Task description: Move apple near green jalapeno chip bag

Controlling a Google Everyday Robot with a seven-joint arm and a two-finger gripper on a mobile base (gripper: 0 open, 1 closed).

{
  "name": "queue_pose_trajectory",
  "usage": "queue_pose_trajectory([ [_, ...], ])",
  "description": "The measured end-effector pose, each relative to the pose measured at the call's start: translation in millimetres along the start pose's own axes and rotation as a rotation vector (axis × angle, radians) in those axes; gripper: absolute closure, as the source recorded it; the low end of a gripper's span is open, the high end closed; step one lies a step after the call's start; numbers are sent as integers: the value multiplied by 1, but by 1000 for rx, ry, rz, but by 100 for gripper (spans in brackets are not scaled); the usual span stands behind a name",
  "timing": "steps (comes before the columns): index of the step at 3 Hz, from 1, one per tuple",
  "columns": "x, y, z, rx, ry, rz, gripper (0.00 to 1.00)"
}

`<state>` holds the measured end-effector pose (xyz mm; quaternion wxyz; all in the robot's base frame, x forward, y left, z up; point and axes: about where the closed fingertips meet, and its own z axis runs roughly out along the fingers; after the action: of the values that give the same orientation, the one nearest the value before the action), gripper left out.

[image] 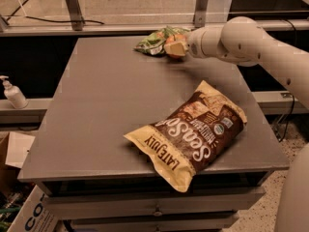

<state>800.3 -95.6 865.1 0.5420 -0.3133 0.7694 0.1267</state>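
The green jalapeno chip bag [151, 42] lies wrinkled at the far edge of the grey table [106, 105]. My gripper [175, 47] reaches in from the right on a white arm [241, 41] and sits right against the bag's right end. Its tan fingers [177, 49] are opening around the red-orange apple [169, 39], which shows only partly between them. The apple is just above the table top and touching or nearly touching the bag.
A large brown-and-yellow Late July chip bag [193, 132] lies at the table's front right. A soap dispenser [13, 93] stands on a ledge to the left. Cardboard boxes [19, 197] sit on the floor at lower left. A metal rail [72, 6] runs behind the table.
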Motion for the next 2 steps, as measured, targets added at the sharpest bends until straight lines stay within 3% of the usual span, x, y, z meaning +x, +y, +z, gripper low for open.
queue_pose_trajectory([
  [2, 8, 0, 0, 9, 11, 13, 37],
])
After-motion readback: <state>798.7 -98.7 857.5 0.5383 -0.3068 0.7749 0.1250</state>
